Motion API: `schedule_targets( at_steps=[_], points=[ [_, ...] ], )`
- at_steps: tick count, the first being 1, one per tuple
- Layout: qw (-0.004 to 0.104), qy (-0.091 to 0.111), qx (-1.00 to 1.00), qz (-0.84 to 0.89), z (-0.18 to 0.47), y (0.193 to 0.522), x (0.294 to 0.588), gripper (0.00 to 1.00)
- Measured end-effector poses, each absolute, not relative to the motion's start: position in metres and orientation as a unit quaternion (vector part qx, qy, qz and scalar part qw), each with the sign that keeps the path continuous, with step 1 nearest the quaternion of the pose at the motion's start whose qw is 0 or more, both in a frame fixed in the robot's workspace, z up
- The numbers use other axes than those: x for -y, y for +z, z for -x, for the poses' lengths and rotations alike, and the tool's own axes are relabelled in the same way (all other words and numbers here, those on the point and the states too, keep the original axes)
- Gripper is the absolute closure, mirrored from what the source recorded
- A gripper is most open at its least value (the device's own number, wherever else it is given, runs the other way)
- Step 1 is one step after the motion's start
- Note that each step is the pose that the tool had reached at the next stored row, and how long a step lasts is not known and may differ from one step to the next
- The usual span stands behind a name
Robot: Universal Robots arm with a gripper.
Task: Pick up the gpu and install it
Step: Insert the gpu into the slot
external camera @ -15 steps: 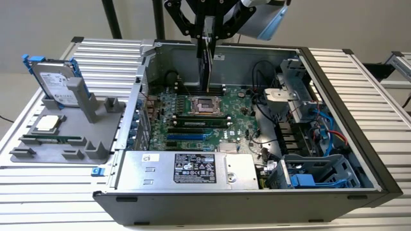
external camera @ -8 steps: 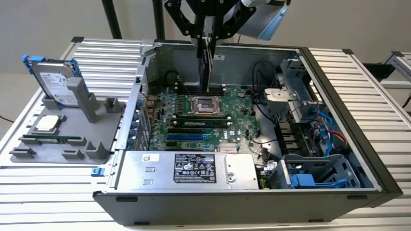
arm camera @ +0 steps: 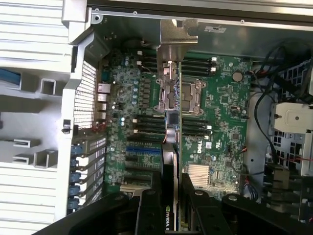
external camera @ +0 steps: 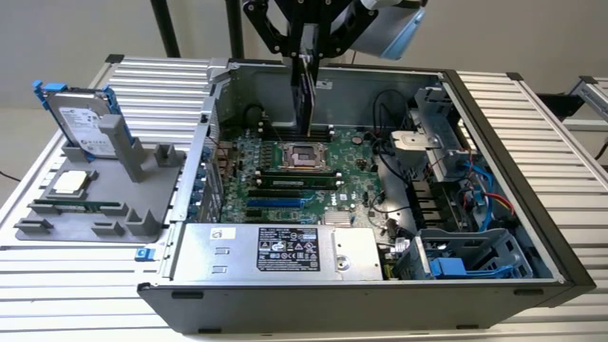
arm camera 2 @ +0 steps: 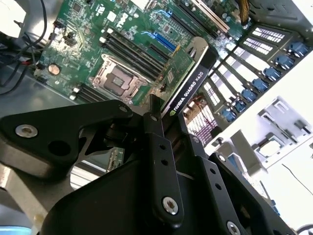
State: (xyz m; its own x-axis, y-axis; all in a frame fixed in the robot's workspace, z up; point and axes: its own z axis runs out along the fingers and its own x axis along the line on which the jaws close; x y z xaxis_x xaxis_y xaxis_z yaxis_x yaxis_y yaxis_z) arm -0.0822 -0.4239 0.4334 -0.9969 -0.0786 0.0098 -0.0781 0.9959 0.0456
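Gpu [external camera: 306, 100]: thin, stiff, probably light, with a fragile board; best gripped across its flat faces. Claw [external camera: 306, 57] clamped on it, upper centre of exterior view, above open computer case [external camera: 494, 135].

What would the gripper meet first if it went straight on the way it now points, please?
The gripper, shut on the gpu, points down into the open case. The card's lower edge would likely reach the motherboard first, near the CPU socket, though depth is unclear.
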Motion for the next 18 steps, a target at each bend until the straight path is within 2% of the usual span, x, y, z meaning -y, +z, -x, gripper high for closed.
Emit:
schedule_targets(
  at_steps=[18],
  points=[
    [0.008,-0.019,0.993,-0.113,0.0829,0.4341,0.4239,1.00]
  ],
)
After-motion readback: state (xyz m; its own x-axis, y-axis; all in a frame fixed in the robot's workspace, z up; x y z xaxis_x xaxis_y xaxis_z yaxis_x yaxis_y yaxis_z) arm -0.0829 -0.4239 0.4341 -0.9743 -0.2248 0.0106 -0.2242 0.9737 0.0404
